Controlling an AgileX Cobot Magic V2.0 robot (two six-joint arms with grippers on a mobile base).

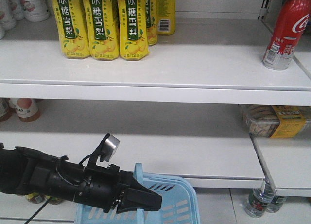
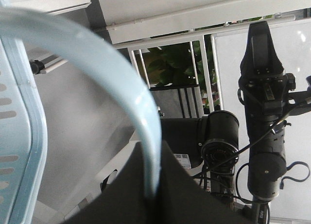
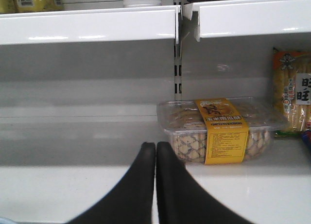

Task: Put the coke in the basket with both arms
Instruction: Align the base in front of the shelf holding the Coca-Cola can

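Only the front view shows the red silver-bottomed coke can point(image 1: 285, 32), on a white shelf point(image 1: 170, 63) high right of the light blue slotted basket point(image 1: 177, 207). My left gripper point(image 1: 156, 203) clamps its handle point(image 2: 121, 78); my right gripper point(image 3: 155, 146) has its fingers pressed together, empty.

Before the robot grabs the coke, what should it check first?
1. Is the left gripper clamped on the basket by its handle? Ok.
2. Is the coke standing on the upper shelf with nothing in front of it? Ok.
3. Is the right gripper open to grab? Not ok, its jaws are shut.
4. Is the right gripper facing the coke? Not ok, it faces a snack box on the lower shelf.
5. Is there room inside the basket? Cannot tell, mostly out of view.
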